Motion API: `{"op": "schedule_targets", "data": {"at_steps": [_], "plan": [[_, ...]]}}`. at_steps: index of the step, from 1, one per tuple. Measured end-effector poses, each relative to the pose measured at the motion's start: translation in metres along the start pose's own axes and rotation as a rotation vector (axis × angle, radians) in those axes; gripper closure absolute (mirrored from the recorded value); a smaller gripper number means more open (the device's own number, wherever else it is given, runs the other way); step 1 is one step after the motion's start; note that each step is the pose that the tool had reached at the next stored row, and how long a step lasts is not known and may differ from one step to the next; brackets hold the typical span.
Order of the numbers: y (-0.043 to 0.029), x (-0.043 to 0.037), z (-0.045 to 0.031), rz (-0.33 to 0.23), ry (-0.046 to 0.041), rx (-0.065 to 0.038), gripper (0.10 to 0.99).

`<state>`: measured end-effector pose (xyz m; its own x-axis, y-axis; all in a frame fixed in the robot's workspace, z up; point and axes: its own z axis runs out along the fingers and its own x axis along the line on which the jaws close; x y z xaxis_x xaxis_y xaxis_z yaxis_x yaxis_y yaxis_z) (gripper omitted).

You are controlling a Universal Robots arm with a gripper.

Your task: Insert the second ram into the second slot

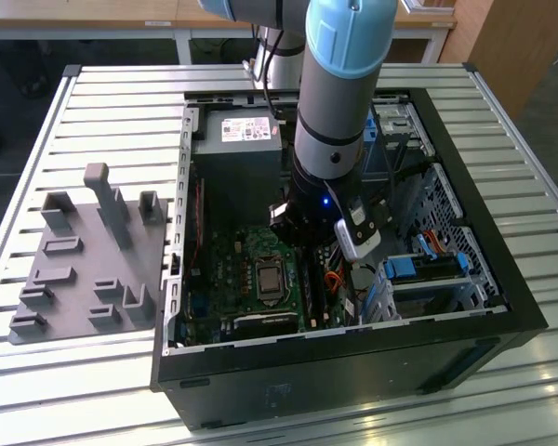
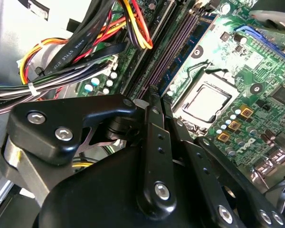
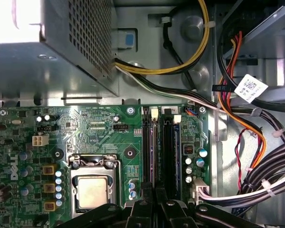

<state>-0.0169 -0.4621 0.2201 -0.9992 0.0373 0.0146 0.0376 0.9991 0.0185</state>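
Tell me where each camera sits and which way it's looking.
Exterior view: off the arm, above the open computer case, looking down; the arm reaches inside.
First wrist view: on the arm, facing the motherboard squarely; gripper in foreground.
Second wrist view: on the arm, looking slantwise past the gripper.
Both wrist views share the processor and memory slots.

A slatted metal table (image 1: 93, 111) stands before a pale wooden desk (image 1: 93, 14), a brown wooden panel (image 1: 511, 46) and dark floor (image 1: 553, 130).

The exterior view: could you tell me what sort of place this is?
Probably a robotics lab bench for PC assembly: an open computer case sits on a slatted metal table, a grey fixture plate lies beside it, and a robot arm reaches into the case.
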Motion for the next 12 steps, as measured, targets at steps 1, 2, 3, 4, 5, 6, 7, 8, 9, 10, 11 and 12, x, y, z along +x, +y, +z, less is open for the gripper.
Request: {"op": "schedule_targets", "data": {"at_steps": [1,2,3,4,5,6,7,8,9,10,11,12], "plan": [[0.0,-0.0001,0.0001,0.0,0.0001,0.0,0.949],[0.0,-0.0004,0.0001,0.0,0.0002,0.0,0.949],[0.0,-0.0006,0.0002,0.001,0.0002,0.0,0.949],[0.0,-0.0009,0.0002,0.001,0.0004,0.0,0.949],[0.0,-0.0009,0.0001,0.001,0.0004,0.0,0.949],[0.0001,-0.001,0.0002,0.001,0.0004,0.0,0.949],[0.0001,-0.001,0.0002,0.001,0.0004,0.0,0.949],[0.0,-0.0011,0.0001,0.001,0.0004,0.0,0.949],[0.0001,-0.0012,0.0002,0.001,0.0004,0.0,0.949],[0.0001,-0.0014,0.0002,0.001,0.0005,0.0,0.949],[0.0001,-0.0016,0.0002,0.001,0.0004,0.0,0.949],[0.0001,-0.0018,0.0001,0.001,0.0005,0.0,0.949]]}}
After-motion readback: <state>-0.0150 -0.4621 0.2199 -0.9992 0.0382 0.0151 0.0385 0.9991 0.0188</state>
